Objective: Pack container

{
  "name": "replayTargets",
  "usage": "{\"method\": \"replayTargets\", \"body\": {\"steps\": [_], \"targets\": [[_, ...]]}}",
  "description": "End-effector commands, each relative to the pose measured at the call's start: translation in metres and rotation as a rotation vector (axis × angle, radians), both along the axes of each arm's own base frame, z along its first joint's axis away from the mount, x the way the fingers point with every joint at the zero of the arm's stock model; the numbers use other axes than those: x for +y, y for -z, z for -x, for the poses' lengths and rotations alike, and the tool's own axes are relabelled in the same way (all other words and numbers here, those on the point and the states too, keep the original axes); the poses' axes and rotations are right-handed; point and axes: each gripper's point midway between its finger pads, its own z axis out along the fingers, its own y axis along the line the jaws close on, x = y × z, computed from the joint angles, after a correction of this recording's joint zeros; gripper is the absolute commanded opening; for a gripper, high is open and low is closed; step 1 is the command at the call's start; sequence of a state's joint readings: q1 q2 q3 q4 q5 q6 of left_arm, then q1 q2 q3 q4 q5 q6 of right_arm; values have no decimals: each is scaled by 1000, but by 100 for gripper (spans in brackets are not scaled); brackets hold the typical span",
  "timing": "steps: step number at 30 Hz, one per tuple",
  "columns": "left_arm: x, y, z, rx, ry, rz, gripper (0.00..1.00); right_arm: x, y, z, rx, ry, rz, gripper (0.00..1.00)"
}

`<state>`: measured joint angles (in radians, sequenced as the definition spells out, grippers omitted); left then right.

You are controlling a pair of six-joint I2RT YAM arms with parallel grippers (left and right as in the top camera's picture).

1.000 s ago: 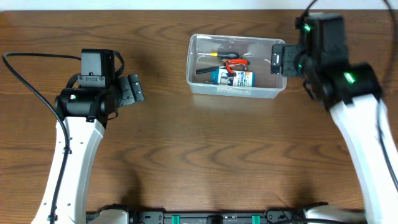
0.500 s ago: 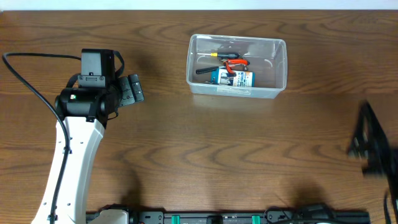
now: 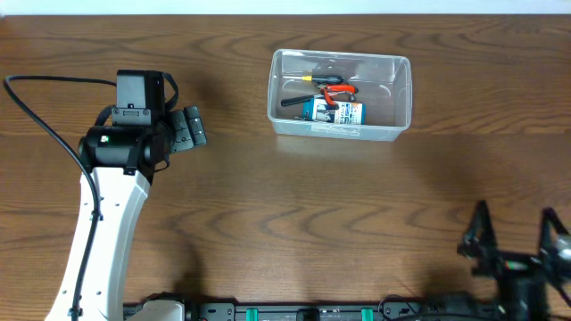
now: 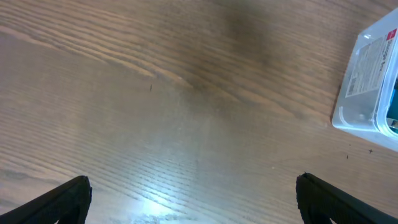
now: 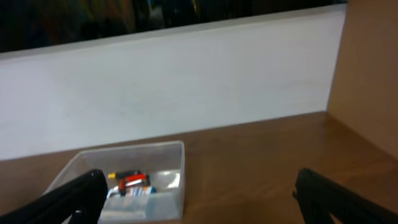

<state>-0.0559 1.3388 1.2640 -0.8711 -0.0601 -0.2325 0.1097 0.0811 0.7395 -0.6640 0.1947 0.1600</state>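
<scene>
The container (image 3: pixel 385 62) sits on the table (image 3: pixel 268 223) toward its far edge, a little right of centre in the overhead view, long side running left to right. Inside it lie a blue-and-white box (image 3: pixel 333 111), a red-handled tool (image 3: pixel 337 88) and a slim black item with a yellow tip (image 3: pixel 299 100); nothing touches the tub from outside.

The left arm (image 3: pixel 103 205) rises from the near edge and bends at its wrist so that the left jaws point mostly down, at the table, well apart from the container. They are spread wide and hold nothing. The left wrist camera shows this: the two dark fingertips (image 4: pixel 59 200) sit at opposite bottom corners with only bare wood grain between them. It also catches one rounded corner of the container (image 4: pixel 364 87) at its right edge, with a printed label on the wall that the overhead view does not make readable.

The right arm (image 3: pixel 522 272) shows only at the bottom right corner of the overhead view, dark and blurred, well apart from the container. The right jaws point toward the far edge, spread wide and empty. The right wrist camera looks level across the table: fingertips (image 5: pixel 71 198) far apart at the bottom corners, the container (image 5: pixel 177 180) low on the left with the coloured contents inside, and a pale wall (image 5: pixel 186 81) behind the table, which the overhead view shows only as a thin strip.
</scene>
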Motion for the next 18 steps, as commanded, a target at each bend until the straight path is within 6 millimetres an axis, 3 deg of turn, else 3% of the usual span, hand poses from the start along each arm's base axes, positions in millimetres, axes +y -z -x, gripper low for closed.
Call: {"method": "replayTargets", "body": {"steps": [1, 2, 9, 18], "targets": [[4, -4, -1, -9, -17, -10, 98, 6, 37, -20, 24, -23, -17, 99], [4, -4, -1, -9, -17, -10, 98, 10, 55, -32, 38, -42, -16, 99], [4, -4, -1, -9, -17, -10, 98, 26, 108, -65, 56, -113, -18, 99], [4, -4, -1, -9, -17, -10, 98, 33, 143, -79, 47, -148, -19, 99]]}}
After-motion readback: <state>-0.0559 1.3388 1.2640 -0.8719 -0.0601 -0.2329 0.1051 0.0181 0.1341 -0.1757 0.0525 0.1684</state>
